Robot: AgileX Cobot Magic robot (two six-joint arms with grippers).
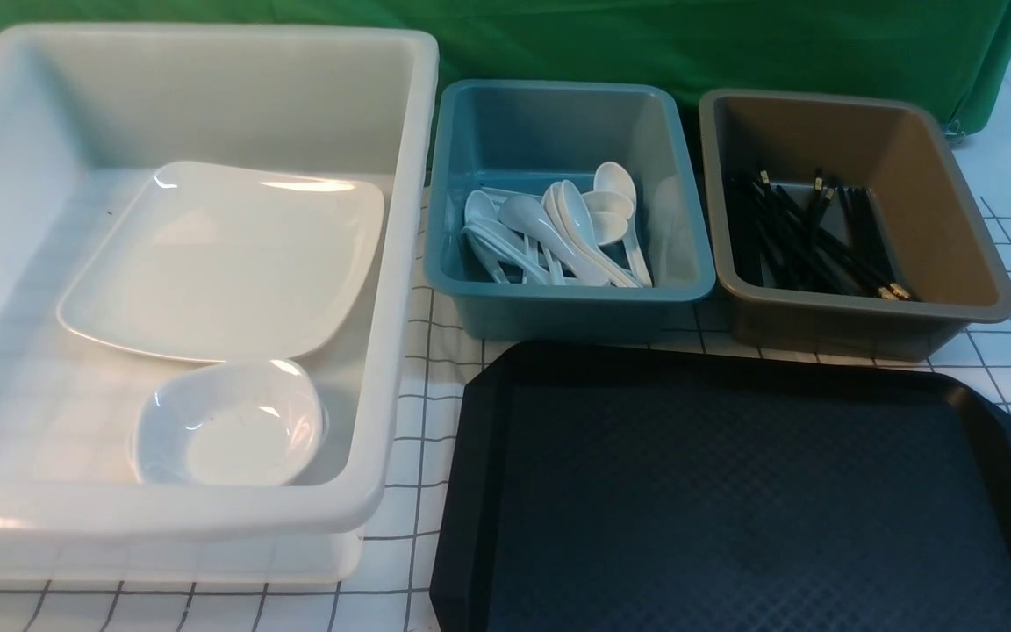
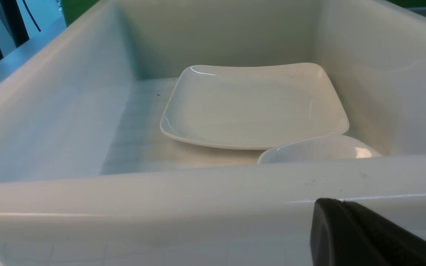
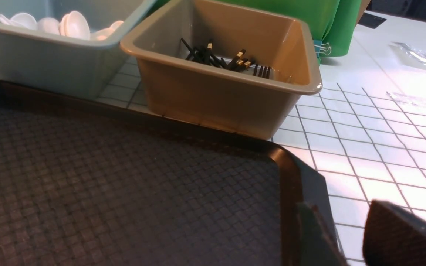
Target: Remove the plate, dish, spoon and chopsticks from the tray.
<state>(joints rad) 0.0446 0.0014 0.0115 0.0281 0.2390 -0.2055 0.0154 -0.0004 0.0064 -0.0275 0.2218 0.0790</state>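
Tray (image 1: 760,509) bare; plate (image 1: 225,259) and dish (image 1: 229,421) sit in white tub (image 1: 383,369). Job looks finished: keep arms parked. Right tool (image 3: 350,236) parted, holding nothing; left tool (image 2: 364,236): shut, holding nothing.

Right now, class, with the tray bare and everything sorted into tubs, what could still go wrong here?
1. The plate lies tilted in the white tub, with a small dish against its near edge; a jolt might chip them.
2. The chopsticks lie jumbled low in the brown tub and could catch on one another.
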